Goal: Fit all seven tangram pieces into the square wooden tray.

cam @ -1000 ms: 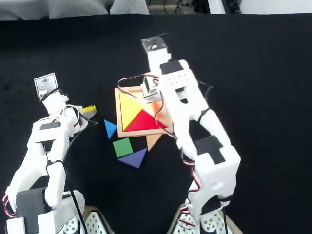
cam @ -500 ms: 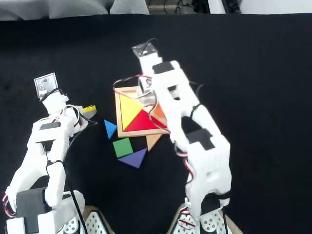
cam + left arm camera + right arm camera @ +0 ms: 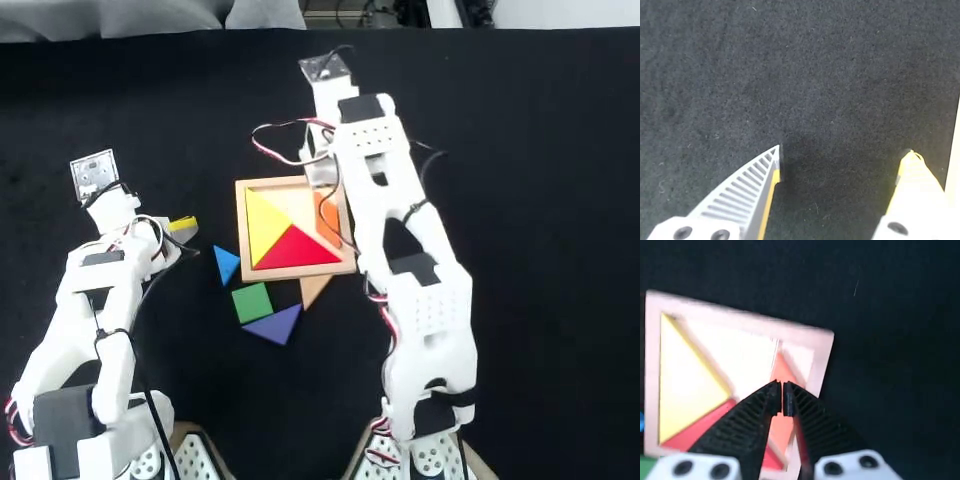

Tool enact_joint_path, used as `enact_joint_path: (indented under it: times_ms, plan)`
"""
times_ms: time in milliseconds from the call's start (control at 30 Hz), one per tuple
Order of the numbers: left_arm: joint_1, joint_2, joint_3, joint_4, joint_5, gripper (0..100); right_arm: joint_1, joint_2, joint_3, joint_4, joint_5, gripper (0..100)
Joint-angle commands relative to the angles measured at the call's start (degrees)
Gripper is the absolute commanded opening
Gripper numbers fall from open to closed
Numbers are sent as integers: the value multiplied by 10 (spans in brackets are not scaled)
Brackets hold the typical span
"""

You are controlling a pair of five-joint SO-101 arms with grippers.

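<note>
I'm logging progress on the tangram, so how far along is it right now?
Done: the yellow triangle, red triangle and orange piece lie in the wooden tray. In hand: nothing; the right gripper is shut above the orange piece, the left gripper open over bare cloth. Left: the blue triangle, green square, purple triangle and tan triangle lie outside the tray.

Tray point(image 3: 300, 272): pale wood
Pieces in it: yellow triangle point(image 3: 262, 225), red triangle point(image 3: 297, 250), orange piece point(image 3: 327, 215)
Loose pieces: green square point(image 3: 252, 302), blue triangle point(image 3: 225, 265), violet-blue triangle point(image 3: 277, 324), tan triangle point(image 3: 314, 289)
Table point(image 3: 520, 150): black
</note>
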Motion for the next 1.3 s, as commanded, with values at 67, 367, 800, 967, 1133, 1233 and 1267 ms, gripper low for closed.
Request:
enact_joint_path:
  times_ms: [67,367,800,967,1133,1233,1267]
  plan:
    - [7,-3,-32,3,-3,359,9,49,-49,-33,12,11]
    - [7,-3,-33,3,-3,359,-2,80,-109,49,37,11]
    - [7,-3,-32,3,-3,359,-4,102,-70,67,69,11]
    - [7,-3,-32,3,-3,359,-4,101,-74,102,73,11]
    - [7,-3,-34,3,-3,359,-5,94,-89,138,73,11]
    - [7,-3,-34,3,-2,359,-6,73,-85,151,75,11]
    - [7,-3,-34,2,-2,359,-6,64,-83,155,75,11]
